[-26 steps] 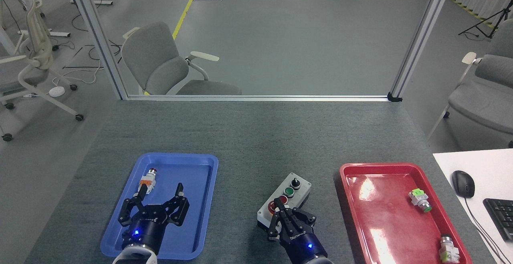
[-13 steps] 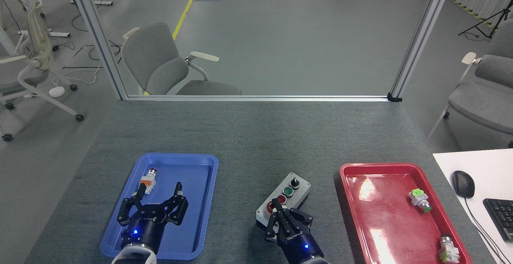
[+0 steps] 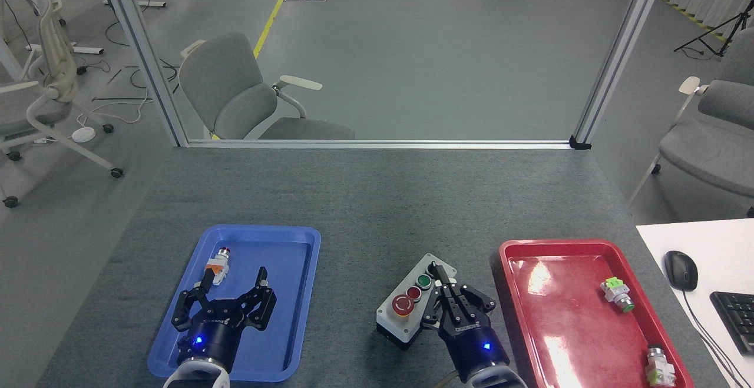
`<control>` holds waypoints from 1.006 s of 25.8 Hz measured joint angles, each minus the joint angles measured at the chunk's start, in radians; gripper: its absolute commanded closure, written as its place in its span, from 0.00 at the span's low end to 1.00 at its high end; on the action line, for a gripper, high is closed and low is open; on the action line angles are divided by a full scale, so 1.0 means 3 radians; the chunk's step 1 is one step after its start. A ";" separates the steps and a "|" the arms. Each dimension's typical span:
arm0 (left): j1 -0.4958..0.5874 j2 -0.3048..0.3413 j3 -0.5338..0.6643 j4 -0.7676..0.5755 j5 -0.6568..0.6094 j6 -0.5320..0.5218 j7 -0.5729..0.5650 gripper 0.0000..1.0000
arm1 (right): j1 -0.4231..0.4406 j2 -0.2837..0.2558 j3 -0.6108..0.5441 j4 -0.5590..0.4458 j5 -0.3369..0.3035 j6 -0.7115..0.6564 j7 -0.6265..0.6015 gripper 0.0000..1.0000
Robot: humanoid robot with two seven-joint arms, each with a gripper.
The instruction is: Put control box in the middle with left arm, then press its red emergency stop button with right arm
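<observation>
The light-grey control box [image 3: 412,308] with a black base lies on the dark-grey tabletop, in the middle [image 3: 377,211] between the two trays. Its big red emergency stop button [image 3: 403,305] is uncovered at the near left end, with the small red button [image 3: 414,293] and green button [image 3: 424,282] beyond it. My right gripper [image 3: 437,272] is shut, fingers together, over the box's right side near the black knob, beside the emergency stop button and holding nothing. My left gripper [image 3: 235,279] stands open and empty over the blue tray [image 3: 297,299].
A small white-and-orange switch part [image 3: 217,265] lies in the blue tray by my left fingertip. The red tray [image 3: 565,311] to the right holds two small parts [image 3: 616,293] [image 3: 659,366]. A white desk with a mouse [image 3: 680,270] and keyboard [image 3: 736,320] adjoins the table's right edge.
My right gripper has moved to the right off the emergency stop button, which now shows in full. The box and the left gripper have stayed put.
</observation>
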State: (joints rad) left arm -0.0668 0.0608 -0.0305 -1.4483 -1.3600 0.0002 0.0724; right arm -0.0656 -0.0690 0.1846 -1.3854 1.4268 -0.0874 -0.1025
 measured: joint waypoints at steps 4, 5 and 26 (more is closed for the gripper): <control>-0.0035 0.0003 0.0004 0.0007 0.0002 0.0000 0.0000 0.01 | 0.0090 -0.0133 -0.0315 -0.0049 -0.0005 0.0004 -0.0006 0.02; -0.0050 0.0003 0.0005 0.0013 0.0003 0.0003 0.0000 0.01 | 0.0098 -0.0168 -0.0375 -0.0062 -0.0007 0.0013 -0.0011 0.02; -0.0149 -0.0072 0.0089 0.0119 0.0008 0.0024 0.0017 0.01 | 0.0335 -0.0444 -0.0869 -0.0347 -0.0062 0.0063 0.0022 0.02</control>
State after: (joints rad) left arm -0.1116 0.0392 -0.0037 -1.4127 -1.3575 0.0074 0.0775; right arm 0.0350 -0.2023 -0.0762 -1.4895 1.4083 -0.0684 -0.0960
